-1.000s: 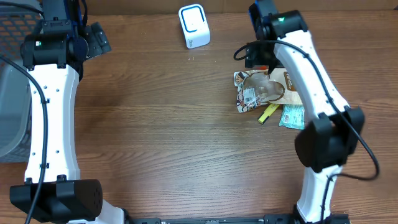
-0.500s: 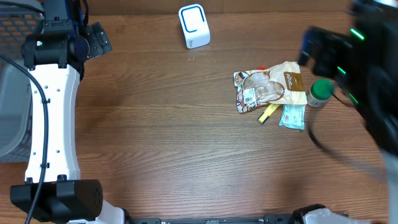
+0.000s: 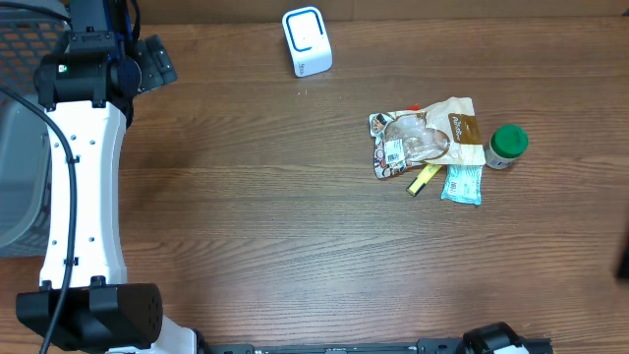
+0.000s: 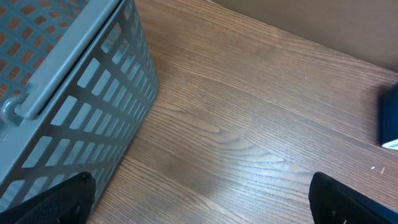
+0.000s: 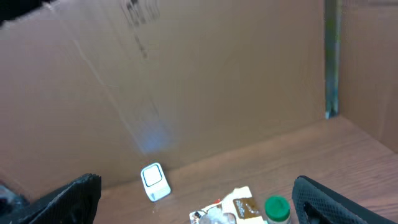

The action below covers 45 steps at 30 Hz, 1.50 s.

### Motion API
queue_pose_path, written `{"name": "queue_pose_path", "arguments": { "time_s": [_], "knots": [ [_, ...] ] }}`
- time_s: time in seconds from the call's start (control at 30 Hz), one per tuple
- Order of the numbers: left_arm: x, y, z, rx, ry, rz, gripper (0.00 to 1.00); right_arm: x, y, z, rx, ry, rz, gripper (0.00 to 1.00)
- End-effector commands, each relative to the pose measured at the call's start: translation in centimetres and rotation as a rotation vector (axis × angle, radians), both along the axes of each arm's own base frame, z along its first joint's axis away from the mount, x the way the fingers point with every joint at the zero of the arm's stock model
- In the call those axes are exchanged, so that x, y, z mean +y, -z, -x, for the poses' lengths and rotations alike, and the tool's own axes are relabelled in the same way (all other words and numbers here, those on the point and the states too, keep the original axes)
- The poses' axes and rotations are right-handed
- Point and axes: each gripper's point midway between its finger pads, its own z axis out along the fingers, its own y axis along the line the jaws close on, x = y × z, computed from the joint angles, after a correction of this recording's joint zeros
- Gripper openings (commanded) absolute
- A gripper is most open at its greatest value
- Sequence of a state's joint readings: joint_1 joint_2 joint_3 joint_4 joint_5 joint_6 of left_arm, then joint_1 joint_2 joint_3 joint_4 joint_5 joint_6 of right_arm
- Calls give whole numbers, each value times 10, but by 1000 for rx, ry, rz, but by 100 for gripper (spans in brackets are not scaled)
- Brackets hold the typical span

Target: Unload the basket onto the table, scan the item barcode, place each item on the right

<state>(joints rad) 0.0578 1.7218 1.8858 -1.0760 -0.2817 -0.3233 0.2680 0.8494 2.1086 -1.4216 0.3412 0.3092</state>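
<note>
Shows left claw (image 4: 200, 200) well above the table (image 4: 249, 143), fingers wide apart, clamped on nothing. Puts the basket (image 4: 74, 93) just beside one fingertip (image 4: 62, 199), its grey lattice wall slanting away ahead. Catches a dark blue edge (image 4: 389, 121) farther ahead on the other side, too cropped to name.

Shows right claw (image 5: 199, 202) high above the table, likewise spread wide and empty. Finds, below and ahead of it, nearest first: the bag (image 5: 233, 208), with a green-capped bottle (image 5: 276, 209) just beside it; then the scanner (image 5: 153, 182), farther off and to the left, white with a blue face; last, the cardboard wall (image 5: 186, 81) behind everything.

From overhead, sets the bag flat on the wood, white barcode label (image 3: 395, 152) face up, well apart from both claws. Lays a yellow stick (image 3: 425, 179) and a teal packet (image 3: 462, 184) against its near edge. Places the scanner between left claw and bag, near the far edge of the table.
</note>
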Motion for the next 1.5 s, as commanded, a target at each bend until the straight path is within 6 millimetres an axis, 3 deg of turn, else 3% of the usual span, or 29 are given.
{"name": "queue_pose_path", "arguments": {
  "time_s": [0.0,0.3,0.47,0.6,0.73,0.93,1.33,1.47],
  "knots": [
    [0,0,-2,-5,-13,-2,100,-11,1,32,-48,14,-10,100],
    [0,0,-2,-5,-13,-2,100,-27,52,103,-66,5,-29,100],
    [0,0,-2,-5,-13,-2,100,-31,82,117,-69,15,-77,100],
    [0,0,-2,-5,-13,-2,99,-30,108,115,-52,22,-105,100],
    [0,0,-3,-6,-13,-2,100,-26,127,100,-42,29,-105,100],
    [0,0,-2,-5,-13,-2,100,-18,143,63,-115,49,-122,100],
    [0,0,-2,-5,-13,-3,100,8,133,-41,-554,10,-214,100],
    [0,0,-2,-5,-13,-2,100,16,149,-62,-683,-26,-253,100]
  ]
}}
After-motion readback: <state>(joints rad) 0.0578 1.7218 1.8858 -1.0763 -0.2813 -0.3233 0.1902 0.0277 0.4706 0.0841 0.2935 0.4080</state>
